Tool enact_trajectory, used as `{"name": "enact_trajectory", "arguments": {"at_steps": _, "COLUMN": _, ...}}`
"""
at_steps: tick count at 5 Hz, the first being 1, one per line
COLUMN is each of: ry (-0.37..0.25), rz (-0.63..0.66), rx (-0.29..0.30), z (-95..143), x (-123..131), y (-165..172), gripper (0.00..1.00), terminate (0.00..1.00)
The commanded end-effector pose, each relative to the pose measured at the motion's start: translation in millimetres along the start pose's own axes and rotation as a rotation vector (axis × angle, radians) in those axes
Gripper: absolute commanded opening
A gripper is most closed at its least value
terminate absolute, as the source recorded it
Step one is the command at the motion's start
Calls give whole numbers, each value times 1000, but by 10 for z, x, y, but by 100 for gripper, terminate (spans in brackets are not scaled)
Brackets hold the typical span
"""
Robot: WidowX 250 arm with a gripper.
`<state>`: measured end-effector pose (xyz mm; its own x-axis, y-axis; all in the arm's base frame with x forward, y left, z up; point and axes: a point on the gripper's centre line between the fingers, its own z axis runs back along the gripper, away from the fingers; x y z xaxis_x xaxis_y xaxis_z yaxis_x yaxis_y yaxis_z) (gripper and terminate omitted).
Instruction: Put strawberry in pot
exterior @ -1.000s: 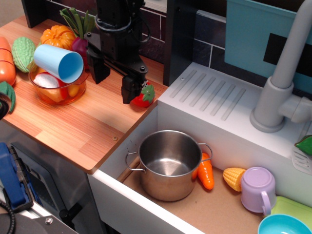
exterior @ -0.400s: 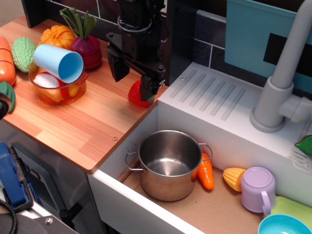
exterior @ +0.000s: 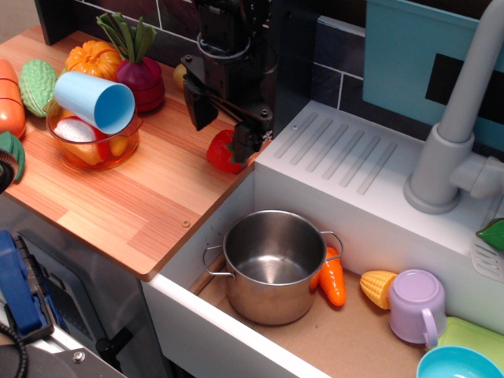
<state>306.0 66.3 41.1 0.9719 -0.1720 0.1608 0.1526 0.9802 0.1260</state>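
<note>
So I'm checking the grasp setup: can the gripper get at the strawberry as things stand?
Probably yes. The gripper hangs open right above the strawberry on the wooden counter, one finger beside it, and nothing lies between them.

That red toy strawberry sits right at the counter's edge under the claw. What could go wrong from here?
1. The small glossy red strawberry lies on the wooden counter's rim; a nudge from the open black gripper might tip it into the sink beside the shiny steel pot.
2. One finger seems to overlap the strawberry, so closing might pinch it off-centre and let it slip.
</note>
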Motion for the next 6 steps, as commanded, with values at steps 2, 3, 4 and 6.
{"name": "enact_trajectory", "arguments": {"at_steps": 2, "ry": -88, "rz": 71, "rx": -72, "z": -224, "x": 67, "y": -16, "gripper": 0, "terminate": 0}}
{"name": "enact_trajectory", "arguments": {"at_steps": 3, "ry": -81, "rz": 84, "rx": -83, "z": -210, "x": 109, "y": -147, "gripper": 0, "terminate": 0}}
{"name": "enact_trajectory", "arguments": {"at_steps": 4, "ry": -10, "rz": 76, "rx": -75, "z": -9, "x": 197, "y": -309, "gripper": 0, "terminate": 0}}
{"name": "enact_trajectory", "arguments": {"at_steps": 6, "ry": 50, "rz": 197, "rx": -84, "z": 239, "x": 68, "y": -828, "gripper": 0, "terminate": 0}}
